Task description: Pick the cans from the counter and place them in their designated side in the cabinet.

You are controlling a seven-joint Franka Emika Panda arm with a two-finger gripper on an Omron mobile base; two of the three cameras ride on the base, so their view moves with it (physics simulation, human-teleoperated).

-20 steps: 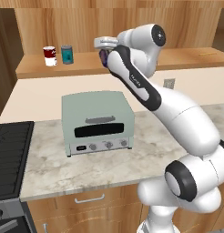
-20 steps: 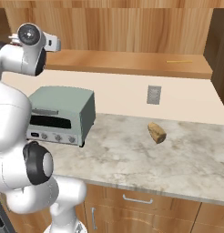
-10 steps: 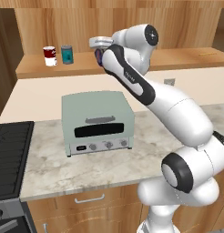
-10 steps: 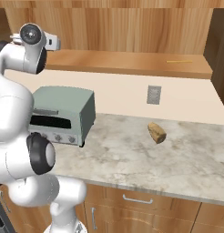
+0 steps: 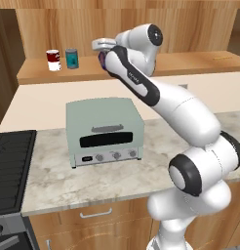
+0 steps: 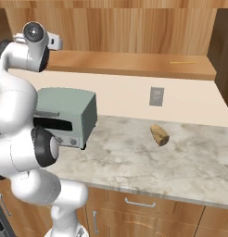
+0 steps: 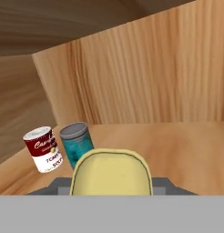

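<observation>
Hand view shows the claw (image 7: 111,189) clamped on the dark blue can (image 7: 111,172), its yellow top nearest. Just beyond stand the teal can (image 7: 77,142) and red-and-white can (image 7: 43,149), side by side on the cabinet (image 7: 177,145) shelf, near its wood-panel back.

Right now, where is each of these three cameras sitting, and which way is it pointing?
Left base view: behind the arm on its left, facing the toaster oven, counter and cabinet; the white arm rises from the lower right.
Right base view: behind on its right, facing the counter and a brown lump; the arm fills the left.
Hand view: on the hand, looking along the shelf at the teal can, red-and-white can and held yellow-topped can.
Shared: left base and hand views show both shelf cans.
</observation>
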